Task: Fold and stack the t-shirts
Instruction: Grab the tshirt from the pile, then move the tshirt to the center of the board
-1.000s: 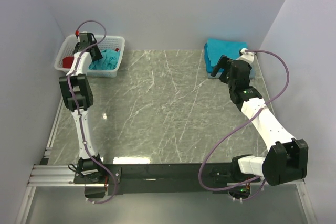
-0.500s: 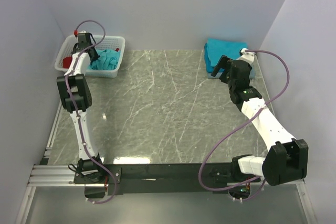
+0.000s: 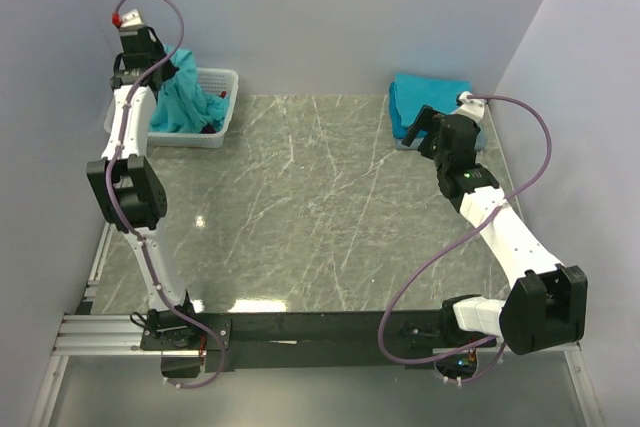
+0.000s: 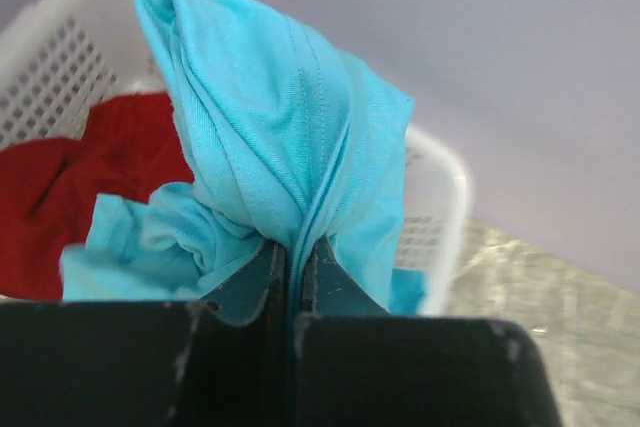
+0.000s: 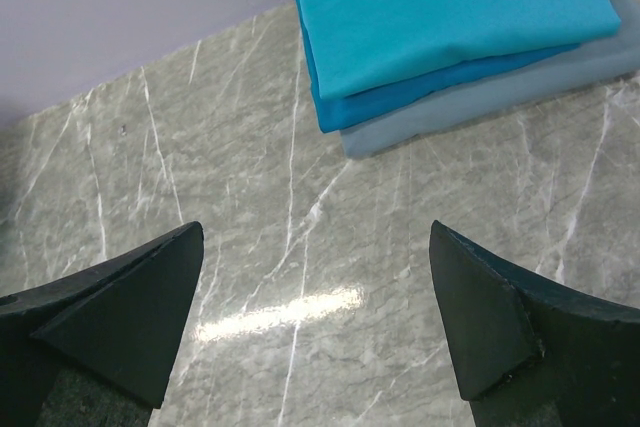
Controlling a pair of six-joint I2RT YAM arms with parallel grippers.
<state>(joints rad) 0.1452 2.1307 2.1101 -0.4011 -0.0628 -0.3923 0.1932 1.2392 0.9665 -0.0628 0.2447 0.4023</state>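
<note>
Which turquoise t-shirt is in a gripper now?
The crumpled turquoise fabric t-shirt hanging over the white basket, pinched by the left gripper; the folded stack lies free.

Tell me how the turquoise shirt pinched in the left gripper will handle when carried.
Probably floppy: the t-shirt hangs in bunched folds from the left gripper, so it will likely sway and drape. Its lower part lies in the basket beside a red cloth, which it might drag.
</note>
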